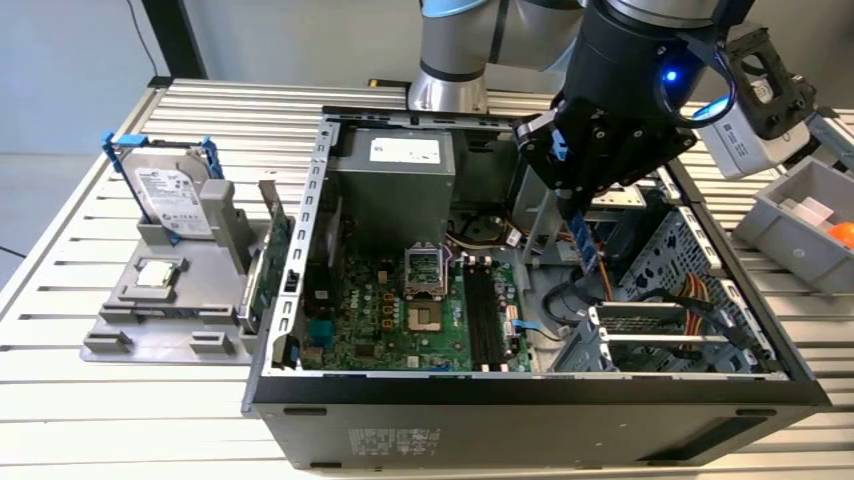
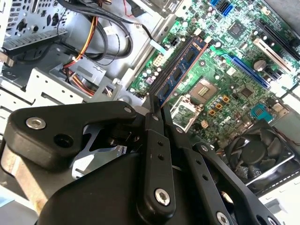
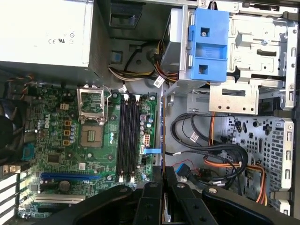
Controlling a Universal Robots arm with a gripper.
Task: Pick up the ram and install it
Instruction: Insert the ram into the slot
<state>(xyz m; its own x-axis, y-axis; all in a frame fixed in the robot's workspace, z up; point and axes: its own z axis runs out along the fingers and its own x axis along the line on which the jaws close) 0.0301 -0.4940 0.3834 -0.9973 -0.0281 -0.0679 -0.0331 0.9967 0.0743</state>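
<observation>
Little print is resolving legibly: a white label (image 1: 404,150) is sitting on the power supply (image 1: 394,195) inside the computer case (image 1: 534,395), another on the hard drive (image 1: 167,190) beside the case, a pale sticker (image 1: 387,440) on the case's outer wall.

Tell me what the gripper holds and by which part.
The gripper holds the ram, its jaws shut on one end of the stick, the rest hanging free beside the motherboard.
</observation>
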